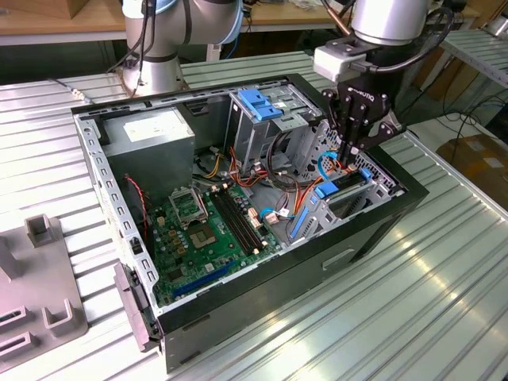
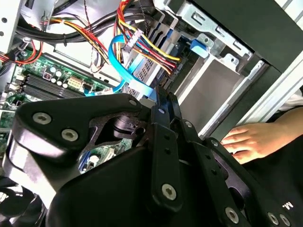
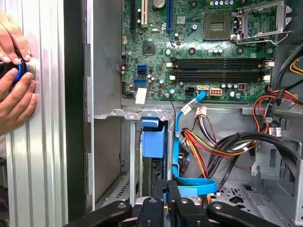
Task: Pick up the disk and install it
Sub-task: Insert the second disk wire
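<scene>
Exterior view: gripper (image 1: 355,152) among cables (image 1: 279,171) over disk (image 1: 337,188).

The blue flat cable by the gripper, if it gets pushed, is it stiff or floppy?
Probably floppy: the blue flat cable hangs in a loose curve and loops back near the gripper, so a push should bend it aside. Likely light, being a thin ribbon. It may spring back, since one end seems plugged in at the motherboard.

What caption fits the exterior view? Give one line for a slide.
The arm's gripper lowered into the drive bay of an open computer case, beside the motherboard.
</scene>
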Controlling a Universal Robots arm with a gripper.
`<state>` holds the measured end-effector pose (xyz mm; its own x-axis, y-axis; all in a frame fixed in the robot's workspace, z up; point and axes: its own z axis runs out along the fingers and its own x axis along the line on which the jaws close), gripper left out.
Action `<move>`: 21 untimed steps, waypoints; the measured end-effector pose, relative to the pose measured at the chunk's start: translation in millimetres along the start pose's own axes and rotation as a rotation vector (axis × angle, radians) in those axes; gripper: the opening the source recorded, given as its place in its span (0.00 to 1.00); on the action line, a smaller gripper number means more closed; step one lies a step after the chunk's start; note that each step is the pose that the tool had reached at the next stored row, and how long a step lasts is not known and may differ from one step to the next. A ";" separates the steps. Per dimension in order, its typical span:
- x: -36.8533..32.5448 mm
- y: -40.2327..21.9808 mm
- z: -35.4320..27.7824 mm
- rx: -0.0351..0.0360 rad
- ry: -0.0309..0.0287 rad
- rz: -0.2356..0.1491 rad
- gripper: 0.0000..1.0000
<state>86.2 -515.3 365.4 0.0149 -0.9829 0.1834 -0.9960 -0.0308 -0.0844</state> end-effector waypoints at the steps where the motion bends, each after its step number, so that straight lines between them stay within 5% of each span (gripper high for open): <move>1: 2.9 0.3 1.2 0.0018 -0.0042 0.000 0.16; 2: 5.0 0.4 1.9 0.0020 -0.0130 0.001 0.16; 6: 15.9 0.9 5.2 0.0030 -0.0735 0.007 0.16; 8: 20.1 1.1 6.5 0.0037 -0.0858 0.008 0.16; 10: 20.8 1.4 7.6 0.0116 -0.0877 0.009 0.16; 14: 20.6 3.3 8.5 0.0397 -0.0867 0.013 0.16; 21: 19.4 6.5 14.5 0.0480 -0.0904 0.015 0.16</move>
<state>81.3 -537.1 354.2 0.0102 -0.9956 0.0927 -0.9908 -0.0226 -0.1338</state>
